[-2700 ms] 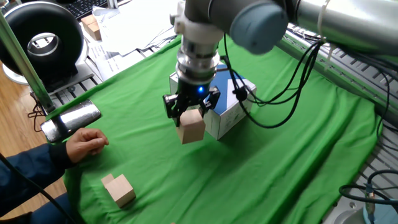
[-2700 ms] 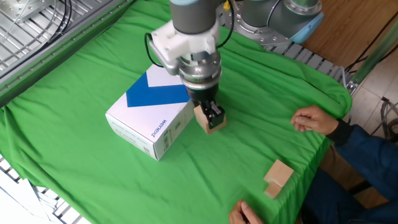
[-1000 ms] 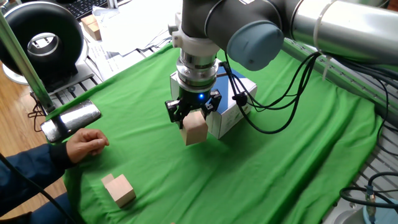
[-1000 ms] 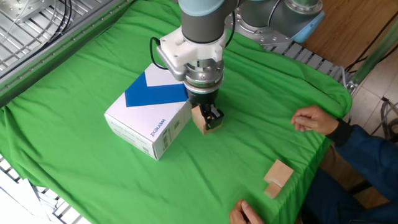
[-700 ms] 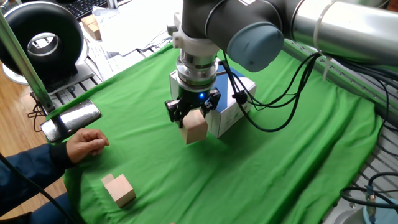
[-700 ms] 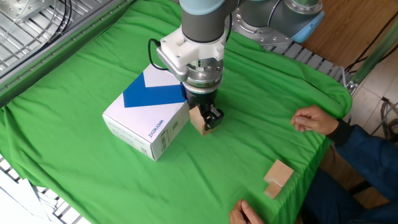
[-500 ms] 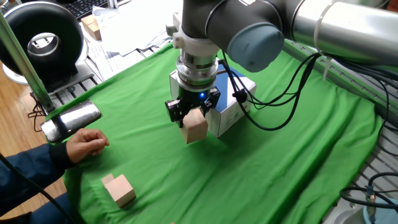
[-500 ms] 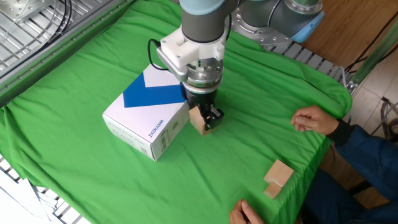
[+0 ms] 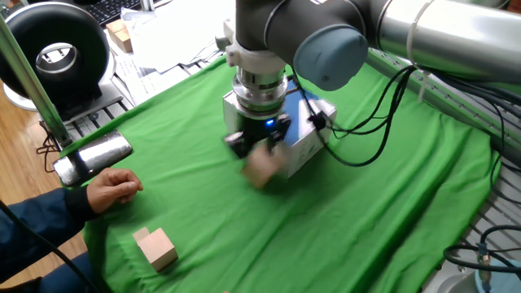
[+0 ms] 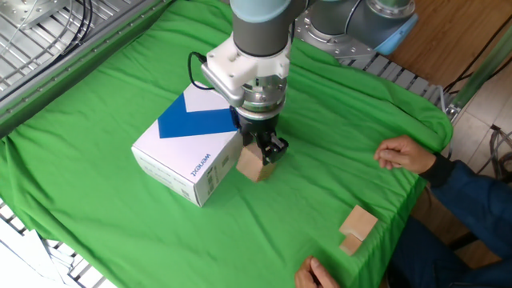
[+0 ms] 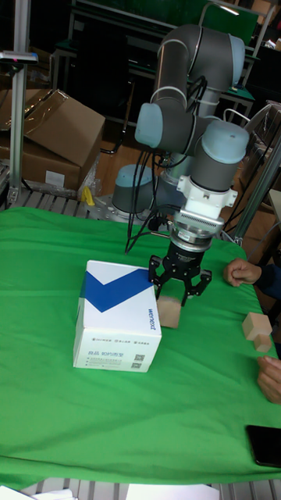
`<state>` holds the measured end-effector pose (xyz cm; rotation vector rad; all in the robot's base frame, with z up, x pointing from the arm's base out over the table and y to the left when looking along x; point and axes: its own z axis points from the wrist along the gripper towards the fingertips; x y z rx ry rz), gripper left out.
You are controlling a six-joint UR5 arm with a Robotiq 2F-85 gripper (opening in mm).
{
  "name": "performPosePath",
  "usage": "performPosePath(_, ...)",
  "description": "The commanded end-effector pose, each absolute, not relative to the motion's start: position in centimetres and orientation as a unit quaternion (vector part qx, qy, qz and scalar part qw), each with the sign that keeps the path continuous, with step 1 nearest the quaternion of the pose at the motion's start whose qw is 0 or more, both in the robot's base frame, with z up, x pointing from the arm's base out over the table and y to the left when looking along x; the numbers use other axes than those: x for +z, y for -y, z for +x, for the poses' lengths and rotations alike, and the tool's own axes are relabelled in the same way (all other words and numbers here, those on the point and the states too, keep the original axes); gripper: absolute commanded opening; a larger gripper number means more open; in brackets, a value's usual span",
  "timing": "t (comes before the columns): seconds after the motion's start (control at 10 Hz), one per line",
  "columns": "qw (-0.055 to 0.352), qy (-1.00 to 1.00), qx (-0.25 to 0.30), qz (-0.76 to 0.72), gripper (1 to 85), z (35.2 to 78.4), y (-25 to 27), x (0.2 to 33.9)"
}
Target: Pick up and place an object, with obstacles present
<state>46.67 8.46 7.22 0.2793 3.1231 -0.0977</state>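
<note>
Two wooden pieces and one box lie on the green cloth (image 11: 117, 422) that covers the worktop. At the left in the tall fixed view we see the white box (image 11: 117, 312), with its broad blue band (image 11: 113, 287) running slantwise over the top. Its near side carries small printed lines and codes, and its top, along the right edge, a single dark word set on end. All of this is too small for us to read with certainty.

Just beside the box's right side is the plain wooden cube (image 11: 169, 312), in the air above the cloth. We cannot tell whether it touches the box. In one fixed view the cube shows only as a tan smear, so its edges are lost there.

Directly above the cube hangs the claw (image 11: 181, 291), pointing straight down. Its dark fingers (image 11: 160, 286) are spread wider than the cube and have hold of nothing. A blue light glows on the wrist above them.

Farther right a person's hand (image 11: 242, 273) rests on the cloth, and beyond it at the right edge lies a tan block with a smaller piece joined to it (image 11: 257, 329).
</note>
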Motion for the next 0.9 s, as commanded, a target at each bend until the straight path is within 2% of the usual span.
performPosePath(0.0,-0.014,-0.992,-0.127,0.016,42.7,46.1,-2.9,9.4)
performPosePath(0.1,-0.014,-0.99,-0.142,-0.007,48.7,46.5,-1.9,10.0)
performPosePath(0.3,-0.016,-0.991,-0.131,-0.015,63.7,46.6,-2.5,9.8)
performPosePath(0.4,-0.019,-0.991,-0.131,-0.02,67.0,46.5,-2.4,9.9)
performPosePath(0.5,-0.026,-0.99,-0.135,-0.022,66.0,46.2,-2.1,10.2)
performPosePath(0.6,-0.03,-0.989,-0.145,-0.024,61.3,46.0,-1.4,10.6)
performPosePath(0.7,-0.037,-0.987,-0.154,-0.021,50.3,45.6,-0.8,11.3)
performPosePath(0.8,-0.073,-0.983,-0.168,0.0,11.7,43.5,0.2,12.7)
